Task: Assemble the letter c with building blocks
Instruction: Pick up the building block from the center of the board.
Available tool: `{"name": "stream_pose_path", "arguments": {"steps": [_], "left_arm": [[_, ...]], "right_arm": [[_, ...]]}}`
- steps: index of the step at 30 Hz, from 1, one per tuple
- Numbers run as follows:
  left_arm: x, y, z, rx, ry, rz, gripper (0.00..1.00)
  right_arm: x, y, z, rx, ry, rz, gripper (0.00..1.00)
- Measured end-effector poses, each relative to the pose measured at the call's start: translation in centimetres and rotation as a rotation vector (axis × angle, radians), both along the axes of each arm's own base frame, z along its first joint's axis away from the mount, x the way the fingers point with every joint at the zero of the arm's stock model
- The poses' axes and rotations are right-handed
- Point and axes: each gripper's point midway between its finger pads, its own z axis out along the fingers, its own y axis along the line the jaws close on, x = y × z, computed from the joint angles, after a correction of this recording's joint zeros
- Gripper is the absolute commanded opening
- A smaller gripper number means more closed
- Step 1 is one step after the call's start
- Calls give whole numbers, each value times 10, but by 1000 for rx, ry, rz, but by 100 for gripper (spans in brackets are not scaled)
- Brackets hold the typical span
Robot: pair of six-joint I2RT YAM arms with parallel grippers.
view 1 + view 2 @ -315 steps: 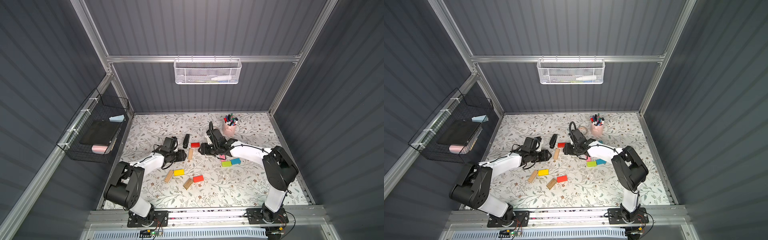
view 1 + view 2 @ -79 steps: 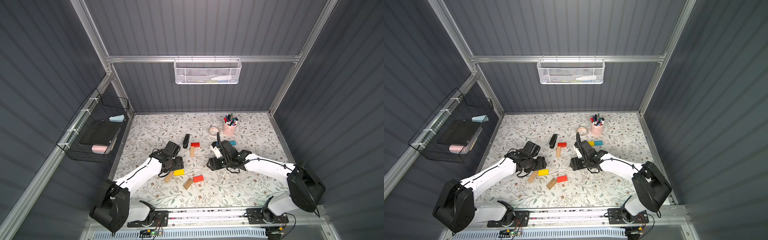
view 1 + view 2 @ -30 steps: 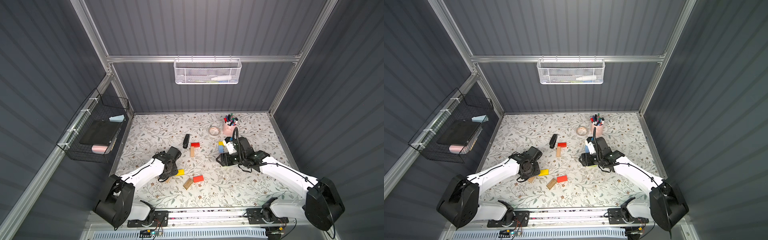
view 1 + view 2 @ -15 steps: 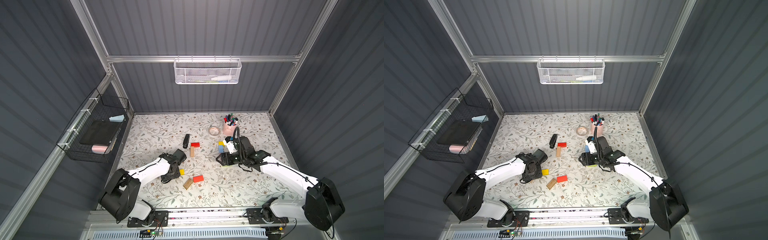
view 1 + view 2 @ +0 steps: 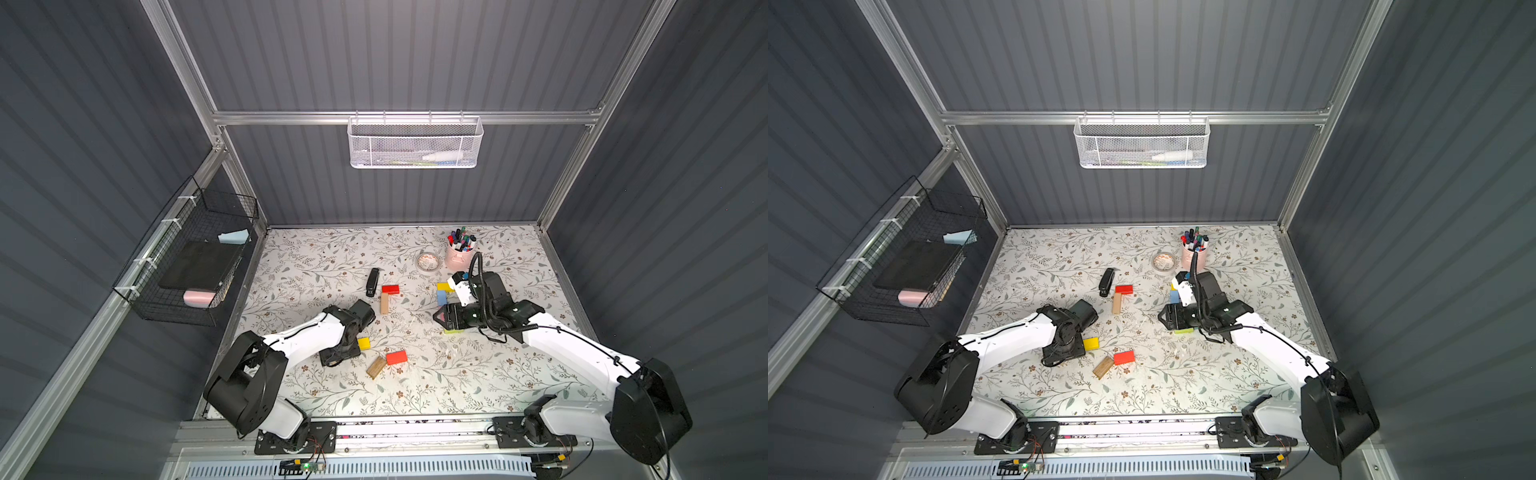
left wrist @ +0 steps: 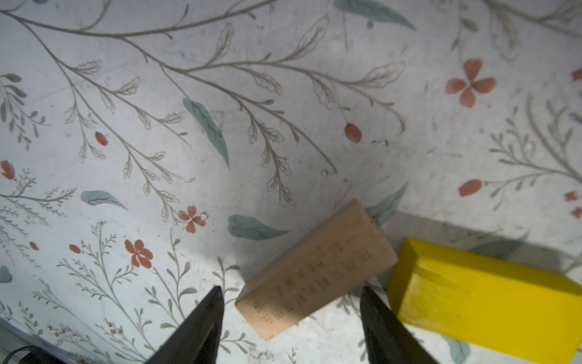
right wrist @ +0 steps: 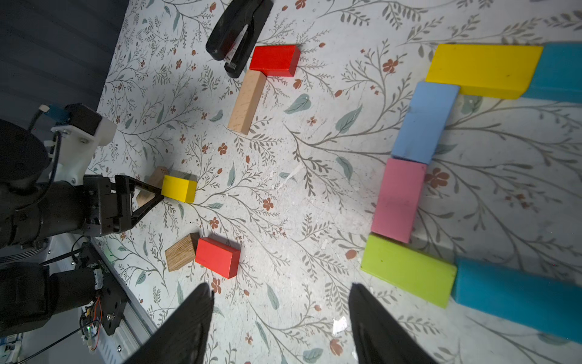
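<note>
Six blocks outline the C (image 7: 398,198) beside your right gripper (image 7: 280,285), which hangs wide and empty. Your left gripper (image 6: 289,290) stands parted astride a skewed plain wood block (image 6: 318,271). Closing could twist it or shove the yellow block (image 6: 478,299) just beside one finger. Faint print on the wood looks illegible.
</note>
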Motion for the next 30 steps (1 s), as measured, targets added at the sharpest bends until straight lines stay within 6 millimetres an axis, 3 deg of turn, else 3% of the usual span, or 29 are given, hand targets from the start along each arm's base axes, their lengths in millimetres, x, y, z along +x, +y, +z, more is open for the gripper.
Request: {"name": "stream_pose_path", "arguments": {"steps": [17, 30], "left_arm": [[13, -4, -4, -7, -13, -40, 51], [23, -17, -6, -82, -36, -78, 29]], "right_arm": [[-1, -1, 8, 22, -12, -2, 69], [-4, -1, 4, 24, 1, 4, 67]]}}
